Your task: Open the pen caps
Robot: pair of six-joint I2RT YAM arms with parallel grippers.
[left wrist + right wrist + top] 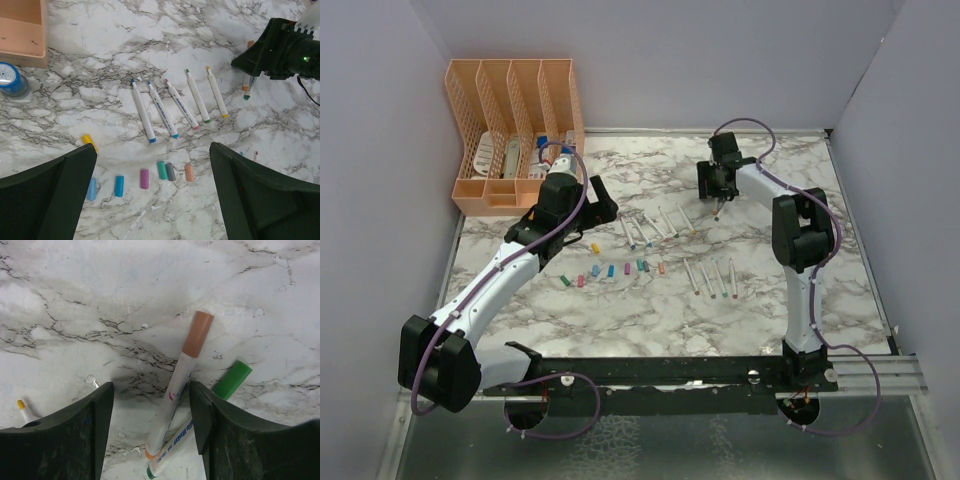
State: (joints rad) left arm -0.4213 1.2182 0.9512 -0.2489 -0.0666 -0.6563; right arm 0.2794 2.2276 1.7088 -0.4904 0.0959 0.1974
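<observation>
Looks like a robotics lab test cell: marble-print counter boxed by plain grey panels, robot arms bolted to a black rail.

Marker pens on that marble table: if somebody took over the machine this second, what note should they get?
Left gripper: open and empty, hovering above the row of loose coloured plastic caps.
Right gripper: jaws apart, straddling one thin grey-white marker, the orange-capped pen; the green-capped pen lies partly under the right finger. No clamp on either is visible.
Done: five uncapped pens lie in a row mid-table, and more bare pens lie nearer the arm bases.
Left: pull the caps off the orange and green ones.
</observation>
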